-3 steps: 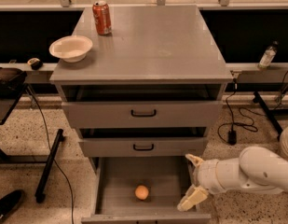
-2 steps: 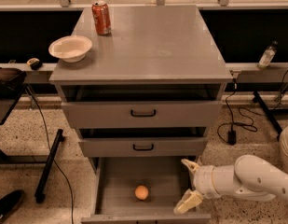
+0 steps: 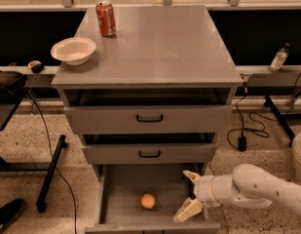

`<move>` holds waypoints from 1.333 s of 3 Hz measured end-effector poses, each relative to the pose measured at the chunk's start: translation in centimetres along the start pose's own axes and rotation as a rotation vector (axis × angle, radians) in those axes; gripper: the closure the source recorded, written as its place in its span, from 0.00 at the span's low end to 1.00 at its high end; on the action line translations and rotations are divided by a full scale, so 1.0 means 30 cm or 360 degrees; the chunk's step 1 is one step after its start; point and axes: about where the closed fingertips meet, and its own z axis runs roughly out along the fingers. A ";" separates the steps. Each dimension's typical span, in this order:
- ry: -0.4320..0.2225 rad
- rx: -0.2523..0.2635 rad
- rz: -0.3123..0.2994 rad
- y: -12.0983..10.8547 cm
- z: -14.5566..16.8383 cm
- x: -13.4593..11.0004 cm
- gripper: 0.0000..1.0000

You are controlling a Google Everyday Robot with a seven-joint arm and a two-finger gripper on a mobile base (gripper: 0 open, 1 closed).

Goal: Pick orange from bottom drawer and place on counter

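The orange (image 3: 148, 201) lies on the grey floor of the open bottom drawer (image 3: 122, 183), near its front middle. My gripper (image 3: 189, 193) is at the right side of that drawer, to the right of the orange and apart from it. Its two cream fingers (image 3: 188, 210) are spread open and empty. The white arm comes in from the lower right. The counter (image 3: 164, 48) is the flat grey top of the cabinet above.
A red soda can (image 3: 105, 18) and a white bowl (image 3: 73, 50) stand on the counter's left side. Two shallower drawers with black handles (image 3: 149, 118) sit above the bottom one. Cables and a black stand lie on the floor at both sides.
My gripper has moved down and left, lower into the right side of the bottom drawer and closer to the orange. The orange has not moved.
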 end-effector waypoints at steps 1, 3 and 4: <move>-0.0004 -0.0029 0.0170 -0.036 0.194 0.121 0.00; -0.0137 -0.0103 0.0360 -0.065 0.439 0.312 0.00; -0.0174 -0.0163 0.0363 -0.048 0.454 0.312 0.00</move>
